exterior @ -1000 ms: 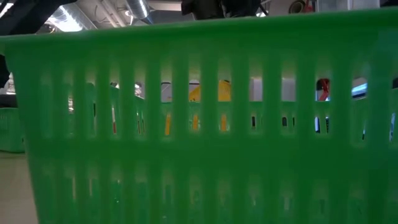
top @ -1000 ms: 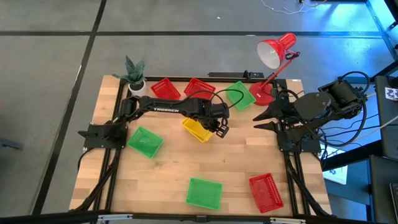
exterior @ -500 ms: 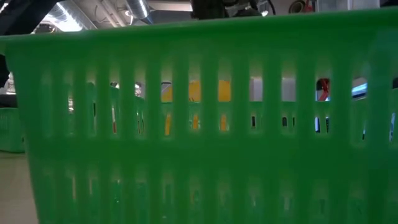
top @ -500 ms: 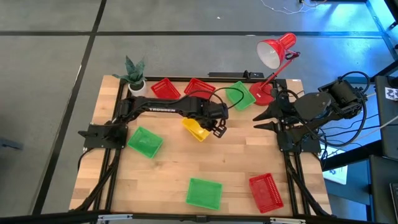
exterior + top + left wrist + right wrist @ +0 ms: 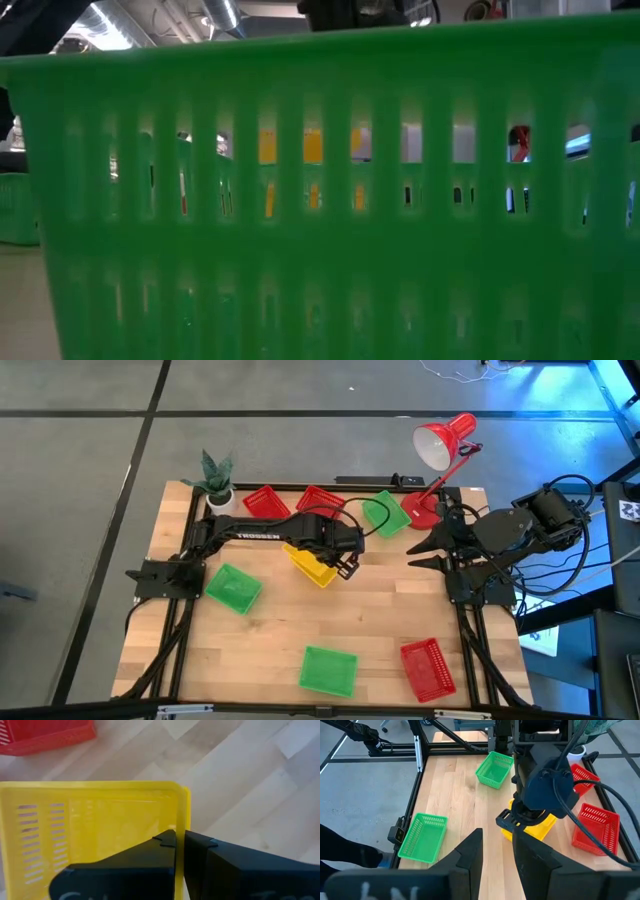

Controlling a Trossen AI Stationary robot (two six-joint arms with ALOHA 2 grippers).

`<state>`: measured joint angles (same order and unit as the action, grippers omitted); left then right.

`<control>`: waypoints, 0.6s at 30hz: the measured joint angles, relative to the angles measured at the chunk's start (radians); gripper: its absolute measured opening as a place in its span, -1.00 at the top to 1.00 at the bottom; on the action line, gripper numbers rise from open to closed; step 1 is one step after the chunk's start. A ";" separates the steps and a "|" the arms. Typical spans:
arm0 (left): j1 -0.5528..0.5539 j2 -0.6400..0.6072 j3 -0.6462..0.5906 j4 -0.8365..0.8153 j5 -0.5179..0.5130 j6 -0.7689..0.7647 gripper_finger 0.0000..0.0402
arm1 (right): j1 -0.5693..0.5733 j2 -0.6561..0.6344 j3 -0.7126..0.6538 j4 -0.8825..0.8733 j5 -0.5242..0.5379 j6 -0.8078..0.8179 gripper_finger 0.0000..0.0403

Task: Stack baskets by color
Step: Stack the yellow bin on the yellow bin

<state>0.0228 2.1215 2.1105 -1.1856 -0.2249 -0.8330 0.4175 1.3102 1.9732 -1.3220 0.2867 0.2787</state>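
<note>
1. Near the middle of the worktop [image 5: 400, 620], the left pincer [image 5: 345, 563] is closed on the rim of a yellow basket [image 5: 312, 565]; in the left wrist view its two dark fingers [image 5: 167, 840] press together on the basket's wall.
2. From the overhead camera the yellow basket looks tilted and lies under the left arm, just on the near side of the two red baskets at the back edge.
3. Those two red baskets [image 5: 265, 502] [image 5: 320, 501] stand side by side at the back of the worktop, between the small potted plant [image 5: 217, 480] and a green basket [image 5: 385, 513].
4. This green basket at the back is just beside the base of the red desk lamp [image 5: 440, 455].
5. A second green basket [image 5: 233, 587] is on the left of the yellow basket, apart from it and near the left arm's base.
6. A third green basket [image 5: 328, 670] is at the front edge, well apart from the yellow basket; it fills almost all of the low view.
7. A third red basket [image 5: 428, 666] lies near the third green basket, to its right, not touching it.
8. The right pincer [image 5: 418, 552] waits at the right edge of the worktop, well apart from the yellow basket; its fingers [image 5: 470, 852] stand a little apart and hold nothing.
</note>
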 joint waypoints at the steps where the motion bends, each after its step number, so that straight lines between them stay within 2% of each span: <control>1: -0.001 0.003 0.000 -0.004 0.000 0.001 1.00 | 0.000 0.000 0.000 0.000 0.000 0.000 0.48; 10: -0.008 0.032 0.002 0.009 -0.029 0.039 0.93 | 0.000 0.000 0.000 0.000 0.000 0.000 0.48; 18: 0.007 0.054 -0.002 0.016 0.032 0.040 0.78 | 0.000 0.000 0.000 0.000 0.000 0.000 0.48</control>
<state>0.0298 2.1754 2.1082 -1.1701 -0.1929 -0.7929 0.4175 1.3098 1.9732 -1.3216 0.2871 0.2790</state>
